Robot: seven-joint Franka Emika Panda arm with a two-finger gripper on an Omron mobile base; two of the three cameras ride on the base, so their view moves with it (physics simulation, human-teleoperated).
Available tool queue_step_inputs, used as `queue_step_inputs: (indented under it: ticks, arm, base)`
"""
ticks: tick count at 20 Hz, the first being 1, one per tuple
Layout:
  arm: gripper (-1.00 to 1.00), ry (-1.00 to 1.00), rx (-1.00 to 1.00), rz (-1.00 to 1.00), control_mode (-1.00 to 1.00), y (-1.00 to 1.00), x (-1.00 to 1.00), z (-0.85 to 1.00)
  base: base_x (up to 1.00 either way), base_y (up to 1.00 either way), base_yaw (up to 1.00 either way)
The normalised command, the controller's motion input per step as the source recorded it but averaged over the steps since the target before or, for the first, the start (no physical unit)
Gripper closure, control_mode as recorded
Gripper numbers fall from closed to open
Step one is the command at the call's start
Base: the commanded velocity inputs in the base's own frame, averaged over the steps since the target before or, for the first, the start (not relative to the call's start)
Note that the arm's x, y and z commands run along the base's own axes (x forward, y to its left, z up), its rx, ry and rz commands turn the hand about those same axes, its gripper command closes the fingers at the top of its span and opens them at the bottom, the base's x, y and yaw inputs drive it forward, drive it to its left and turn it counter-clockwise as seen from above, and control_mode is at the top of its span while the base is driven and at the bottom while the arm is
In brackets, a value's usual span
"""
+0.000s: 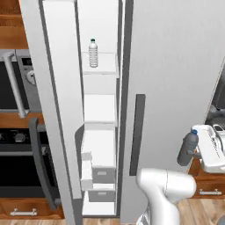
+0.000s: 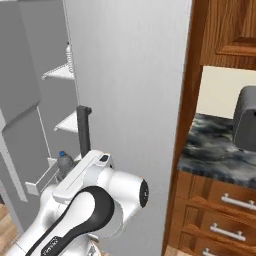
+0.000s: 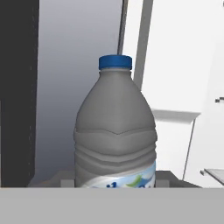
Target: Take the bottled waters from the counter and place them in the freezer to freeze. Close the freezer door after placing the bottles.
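Observation:
One bottled water (image 1: pixel 93 53) stands upright on an upper white shelf inside the open freezer (image 1: pixel 100 132); its edge shows again (image 2: pixel 69 56). A second bottled water (image 1: pixel 188 148), grey with a blue cap, hangs upright in the air in front of the closed right-hand door, to the right of the freezer opening. My gripper (image 1: pixel 196 150) is shut on it from the right side. This held bottle (image 3: pixel 114 131) looms close in the hand view, and its cap pokes out beside my arm (image 2: pixel 63 160). The freezer door (image 1: pixel 59 110) stands swung open on the left. The counter (image 2: pixel 215 145) lies off to the right.
The closed grey door (image 1: pixel 176 88) has a dark vertical handle (image 1: pixel 139 132). A wall oven (image 1: pixel 17 158) and microwave (image 1: pixel 13 83) sit left of the open door. A grey toaster (image 2: pixel 246 117) stands on the counter above wooden drawers (image 2: pixel 225 210).

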Motion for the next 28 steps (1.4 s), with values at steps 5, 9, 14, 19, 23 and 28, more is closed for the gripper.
queue_step_inputs:
  ticks: [5,9,14,19,23,28]
  arm:
    - [1.0,0.0,0.0,0.0,1.0,0.0,0.0,0.0]
    - [1.0,0.0,0.0,0.0,1.0,0.0,0.0,0.0]
    - [1.0,0.0,0.0,0.0,1.0,0.0,0.0,0.0]
    - [1.0,0.0,0.0,0.0,1.0,0.0,0.0,0.0]
    - [1.0,0.0,0.0,0.0,1.0,0.0,0.0,0.0]
    - [1.0,0.0,0.0,0.0,1.0,0.0,0.0,0.0]
  base:
    - [0.08,0.62,0.0]
    - [0.42,0.65,0.0]
    - [0.22,0.18,0.0]
    - [0.03,-0.04,0.0]
    - [0.01,0.1,0.0]
    - [0.0,0.01,0.0]
